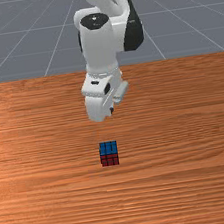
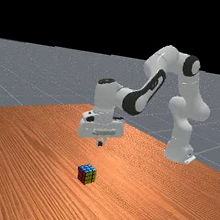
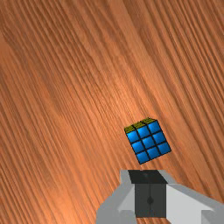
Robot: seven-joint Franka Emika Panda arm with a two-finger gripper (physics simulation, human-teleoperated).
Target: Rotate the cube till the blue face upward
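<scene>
The cube [image 1: 109, 153] sits flat on the table [image 1: 186, 123], its blue face turned upward. It is a small block with crisp edges, each visible face divided by black lines into a three-by-three grid of squares. The blue squares are smooth and bright; the side facing the front view's camera is deep red, and in the far view a yellow side stands to the right of the red one. In the wrist view a thin, olive-toned strip of that yellow side shows along the cube's edge farther from the fingertips.

Under the cube and all around it runs orange-brown wood with long, streaky grain, darker lines alternating with paler ones. Beyond the cube and the table's edge, the floor [image 1: 4, 48] is smooth grey, ruled with thin pale lines.

The gripper [image 2: 100, 144] is above the cube and apart from it, pointing down. Its jaws are fully together: the dark, squarish pads [image 3: 142, 199] meet along a narrow seam, with nothing held between them. The light grey fingers slope outward from these pads. Farther from the cube, toward the far view's right, rises the arm [image 2: 181, 136], made of rounded, glossy white sections with black bands at some joints.
</scene>
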